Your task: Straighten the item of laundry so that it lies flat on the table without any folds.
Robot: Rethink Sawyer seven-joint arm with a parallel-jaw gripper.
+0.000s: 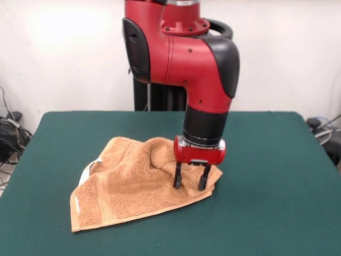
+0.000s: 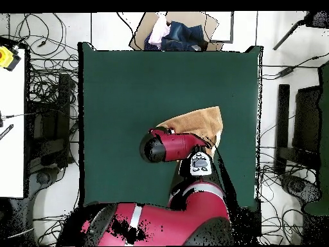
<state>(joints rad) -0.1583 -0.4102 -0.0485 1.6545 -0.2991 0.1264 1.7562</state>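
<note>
1. White wall stands behind the green table (image 1: 266,160), and many cables (image 2: 45,83) lie on the floor around it in the overhead view.
2. On the table lies the orange-tan towel (image 1: 128,181). It is not flat: it is bunched, with a raised fold in the middle and one corner turned over at its right edge in the front view.
3. In the front view the towel is a little left of the table's middle. In the overhead view it (image 2: 199,122) is toward the right side, partly hidden under the arm.
4. The red and black arm (image 1: 205,69) comes down over the right part of the towel.
5. The gripper (image 1: 189,184) points straight down, and its two black fingers (image 1: 177,177) are spread apart, with a gap between them. Their tips are at the towel's surface near its right edge; nothing is pinched between them.
6. Beyond the table's far edge in the overhead view, a cardboard box (image 2: 177,31) holds some clothes.
</note>
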